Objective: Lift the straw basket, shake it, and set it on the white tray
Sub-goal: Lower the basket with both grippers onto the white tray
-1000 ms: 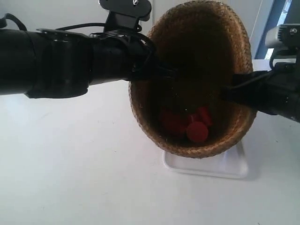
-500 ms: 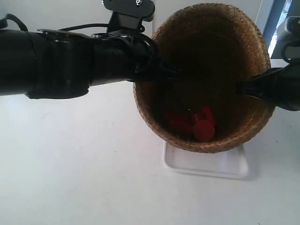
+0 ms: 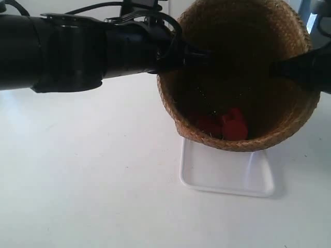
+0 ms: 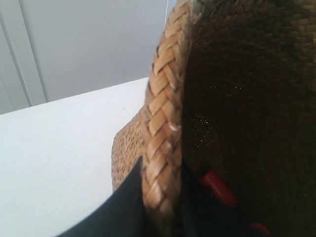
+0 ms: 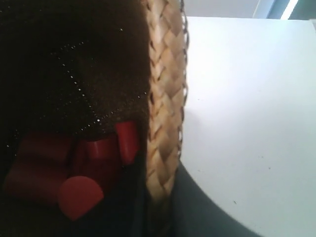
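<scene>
Reaching inward, left end effector [image 4: 160, 200] and right end effector [image 5: 160, 210] clamp straw basket [image 3: 235, 142] rim.

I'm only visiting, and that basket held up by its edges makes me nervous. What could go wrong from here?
1. The left hand and right hand each pinch only the woven rim of the straw basket, so a hard shake might let it slip.
2. The red pieces lie loose inside the open basket and could bounce out.
3. The white tray looks smaller than the basket, which may land off-centre and tip.
</scene>
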{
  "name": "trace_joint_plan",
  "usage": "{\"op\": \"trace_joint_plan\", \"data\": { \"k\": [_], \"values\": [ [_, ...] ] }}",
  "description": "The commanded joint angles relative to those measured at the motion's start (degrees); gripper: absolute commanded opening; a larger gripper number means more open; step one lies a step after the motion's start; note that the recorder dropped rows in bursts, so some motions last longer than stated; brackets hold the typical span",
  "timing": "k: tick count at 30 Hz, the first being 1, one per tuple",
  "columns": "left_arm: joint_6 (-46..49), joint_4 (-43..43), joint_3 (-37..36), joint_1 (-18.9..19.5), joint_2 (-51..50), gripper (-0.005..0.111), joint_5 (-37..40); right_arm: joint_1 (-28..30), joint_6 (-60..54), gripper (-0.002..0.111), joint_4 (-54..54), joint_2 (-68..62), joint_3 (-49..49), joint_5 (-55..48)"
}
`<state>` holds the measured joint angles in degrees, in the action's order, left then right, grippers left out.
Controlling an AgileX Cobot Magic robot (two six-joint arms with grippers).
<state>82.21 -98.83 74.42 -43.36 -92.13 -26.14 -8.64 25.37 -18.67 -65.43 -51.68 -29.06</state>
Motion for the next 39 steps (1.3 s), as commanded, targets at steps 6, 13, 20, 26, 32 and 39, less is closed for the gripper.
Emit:
{"op": "trace_joint_plan", "data": {
  "k": [6,13,20,26,32,39],
  "values": [
    [-3.7,-1.1,2.1,-0.6,0.7,0.000,3.5,0.1,-5.5,0.000,-0.8,-7.9,-5.4,-14.3],
    [-9.4,-1.1,2.1,-0.6,0.0,0.000,9.2,0.1,-6.6,0.000,-1.4,-8.4,-8.9,-17.5],
    [-12.2,-1.1,2.1,-0.6,-5.3,0.000,10.3,0.1,-10.3,0.000,0.0,-5.6,-15.6,-23.4],
    [-9.4,-1.1,2.2,-0.6,-4.4,0.000,10.1,0.1,-11.8,0.000,1.2,-9.7,-15.6,-24.7],
    [-5.4,-1.1,2.2,-0.6,-0.7,0.000,6.5,0.1,-11.8,0.000,1.2,-12.2,-15.6,-21.9],
    [-5.4,-1.1,0.5,-0.8,-2.1,0.000,9.2,0.1,-12.2,0.000,1.1,-13.8,-15.6,-22.2]
  ]
}}
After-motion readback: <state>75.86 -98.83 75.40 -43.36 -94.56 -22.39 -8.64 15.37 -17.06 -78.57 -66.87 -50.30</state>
